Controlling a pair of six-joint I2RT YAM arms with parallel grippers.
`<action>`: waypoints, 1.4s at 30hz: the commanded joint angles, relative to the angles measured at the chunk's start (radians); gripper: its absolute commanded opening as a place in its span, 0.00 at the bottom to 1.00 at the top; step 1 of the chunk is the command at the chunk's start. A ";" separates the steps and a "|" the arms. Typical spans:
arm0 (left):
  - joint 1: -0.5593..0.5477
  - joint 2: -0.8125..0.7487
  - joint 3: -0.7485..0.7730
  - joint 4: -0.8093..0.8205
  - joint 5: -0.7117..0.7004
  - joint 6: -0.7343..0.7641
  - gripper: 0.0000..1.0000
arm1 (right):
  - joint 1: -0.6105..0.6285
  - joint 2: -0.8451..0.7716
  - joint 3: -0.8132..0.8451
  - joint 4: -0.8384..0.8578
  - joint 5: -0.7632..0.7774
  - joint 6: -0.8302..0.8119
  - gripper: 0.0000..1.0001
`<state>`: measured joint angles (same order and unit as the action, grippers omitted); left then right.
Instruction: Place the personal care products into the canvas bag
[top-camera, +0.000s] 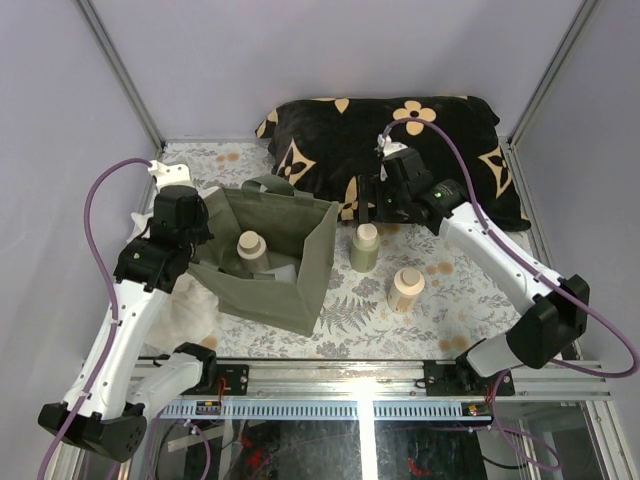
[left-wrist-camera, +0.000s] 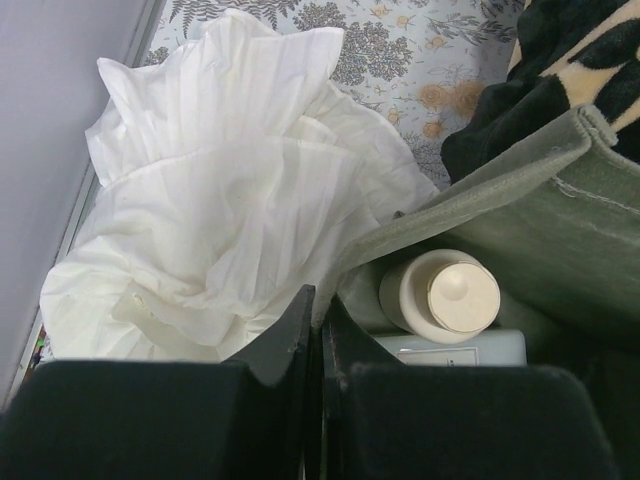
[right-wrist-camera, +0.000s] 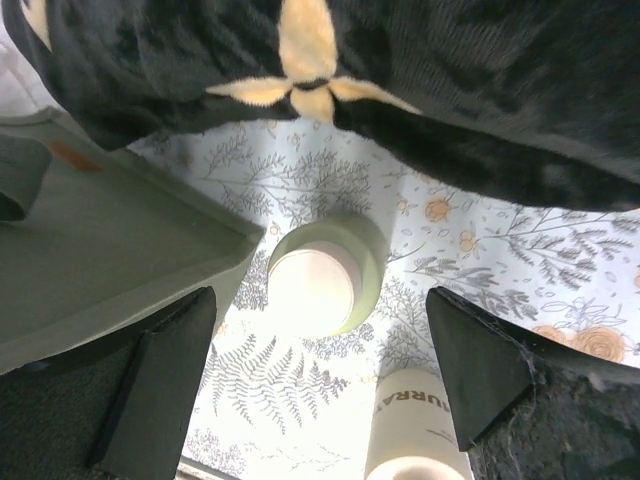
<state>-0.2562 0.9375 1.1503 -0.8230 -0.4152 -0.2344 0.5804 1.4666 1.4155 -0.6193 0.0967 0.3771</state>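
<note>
Floral-print tablecloth (top-camera: 440, 290), lavender walls (top-camera: 300, 50): two arms, one bag, three bottles.
My left gripper (left-wrist-camera: 317, 300) is closed, pinching the rim of the olive-green canvas bag (top-camera: 300, 280); my right gripper (right-wrist-camera: 320, 300) hangs open above one green cylindrical bottle (right-wrist-camera: 318, 282). One bagged bottle (top-camera: 249, 245); two standing outside, the nearer bottle (right-wrist-camera: 415, 425) lettered "URRA", rest cut off.

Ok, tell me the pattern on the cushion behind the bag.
The cushion is black with tan flower marks, clearest in the top external view.
</note>
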 joint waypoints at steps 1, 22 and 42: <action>0.012 -0.023 0.024 0.061 -0.045 0.023 0.00 | -0.001 0.035 -0.024 0.021 -0.091 0.034 0.94; 0.012 -0.051 -0.055 0.122 0.006 0.010 0.00 | 0.060 0.212 -0.054 -0.005 -0.050 0.001 0.95; 0.012 -0.044 -0.056 0.139 0.024 0.000 0.00 | 0.067 0.229 -0.083 0.077 0.097 -0.076 0.76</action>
<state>-0.2543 0.9020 1.0977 -0.7639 -0.3988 -0.2333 0.6434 1.7214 1.3312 -0.5842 0.1253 0.3397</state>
